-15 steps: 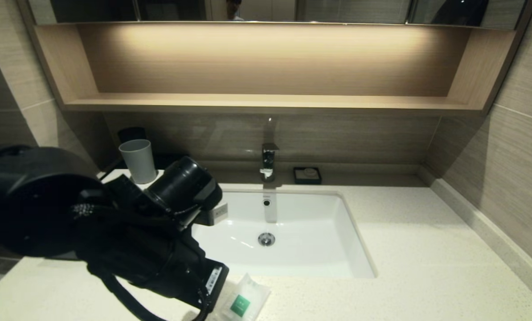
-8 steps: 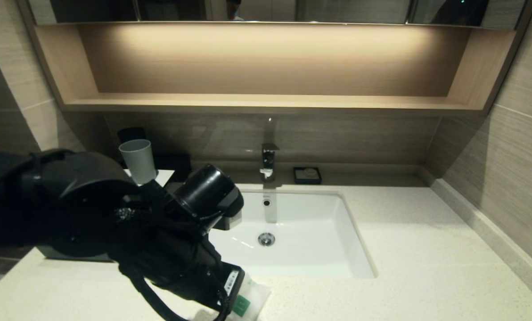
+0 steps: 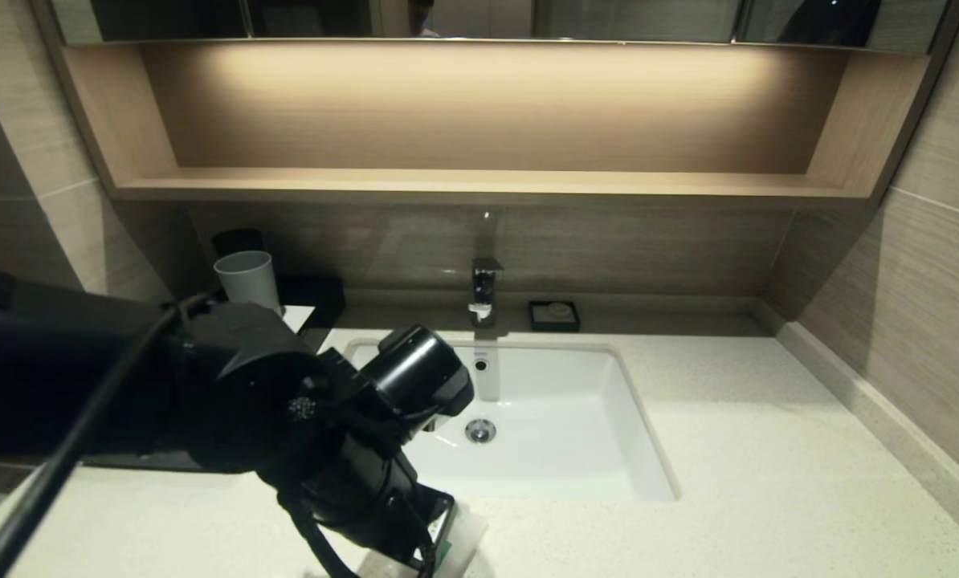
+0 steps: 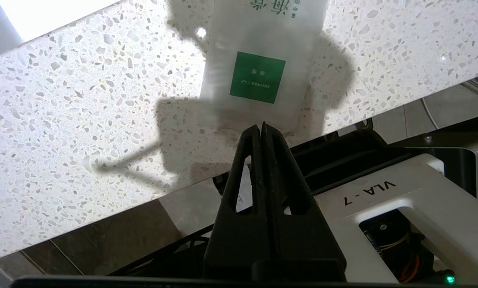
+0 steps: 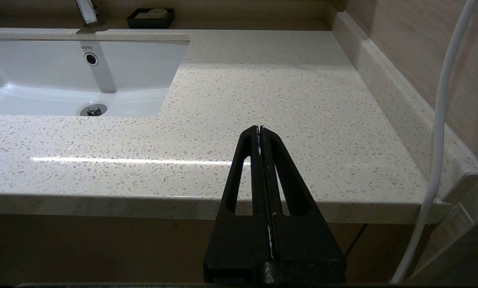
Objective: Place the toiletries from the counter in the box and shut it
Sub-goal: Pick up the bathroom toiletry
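Observation:
One of the toiletries, a white sachet (image 4: 259, 76) with a green square label, lies flat on the speckled counter (image 4: 83, 120) near its front edge. In the head view only a corner of the sachet (image 3: 470, 531) shows past my left arm (image 3: 287, 417). My left gripper (image 4: 261, 127) is shut with nothing between its fingers, its tips right at the sachet's near end. The box (image 3: 299, 315) sits at the back left under the grey cup, mostly hidden by the arm. My right gripper (image 5: 260, 129) is shut and idle over the counter's front edge on the right.
A grey cup (image 3: 248, 281) stands on the box. The white sink (image 3: 544, 417) with its faucet (image 3: 483, 289) fills the middle. A small black soap dish (image 3: 553, 315) sits behind it. The right side ends at a wall kerb (image 5: 383, 80).
My left arm has swung right and down toward the front edge, covering more of the sachet and uncovering part of the box's white top. The right arm has not moved.

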Controlling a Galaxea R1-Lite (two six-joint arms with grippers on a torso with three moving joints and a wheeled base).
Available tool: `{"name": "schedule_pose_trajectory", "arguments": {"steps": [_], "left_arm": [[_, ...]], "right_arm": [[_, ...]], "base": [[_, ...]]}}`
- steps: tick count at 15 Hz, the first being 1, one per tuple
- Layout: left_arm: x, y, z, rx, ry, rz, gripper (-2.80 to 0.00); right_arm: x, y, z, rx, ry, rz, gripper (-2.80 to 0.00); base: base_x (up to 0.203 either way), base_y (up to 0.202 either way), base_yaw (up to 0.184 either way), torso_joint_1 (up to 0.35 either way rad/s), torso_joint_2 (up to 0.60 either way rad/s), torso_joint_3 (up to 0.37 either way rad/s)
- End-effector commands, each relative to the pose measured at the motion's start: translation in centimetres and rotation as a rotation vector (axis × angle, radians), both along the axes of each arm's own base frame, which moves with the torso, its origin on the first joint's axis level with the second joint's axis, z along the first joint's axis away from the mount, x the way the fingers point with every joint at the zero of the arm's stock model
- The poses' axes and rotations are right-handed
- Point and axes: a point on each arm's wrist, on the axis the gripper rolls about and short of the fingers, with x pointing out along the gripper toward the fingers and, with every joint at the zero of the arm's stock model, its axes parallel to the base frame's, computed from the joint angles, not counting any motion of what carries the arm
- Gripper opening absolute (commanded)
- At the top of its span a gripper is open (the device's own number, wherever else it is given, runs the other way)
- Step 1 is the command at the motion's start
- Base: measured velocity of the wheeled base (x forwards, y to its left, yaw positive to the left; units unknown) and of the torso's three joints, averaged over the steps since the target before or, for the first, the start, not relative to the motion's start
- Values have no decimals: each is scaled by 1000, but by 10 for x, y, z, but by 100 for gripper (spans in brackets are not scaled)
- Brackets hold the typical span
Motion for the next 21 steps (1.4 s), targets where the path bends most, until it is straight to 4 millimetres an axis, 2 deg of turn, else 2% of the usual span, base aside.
{"name": "schedule_pose_trajectory", "arguments": {"steps": [1,9,12,21], "left_arm": [[2,-2,-6,15,16,1,-280],[2,-6,-11,17,27,-11,-280],[5,-12,-19,13,24,-16,-280],[10,-17,-29,7,7,-13,-280]], "right_arm": [[0,0,0,0,3,0,-280],[0,0,0,0,2,0,-280],[0,0,0,0,3,0,-280],[0,0,0,0,2,0,-280]], "base": [[0,0,0,0,0,0],[0,0,0,0,0,0],[0,0,0,0,0,0],[0,0,0,0,0,0]]}}
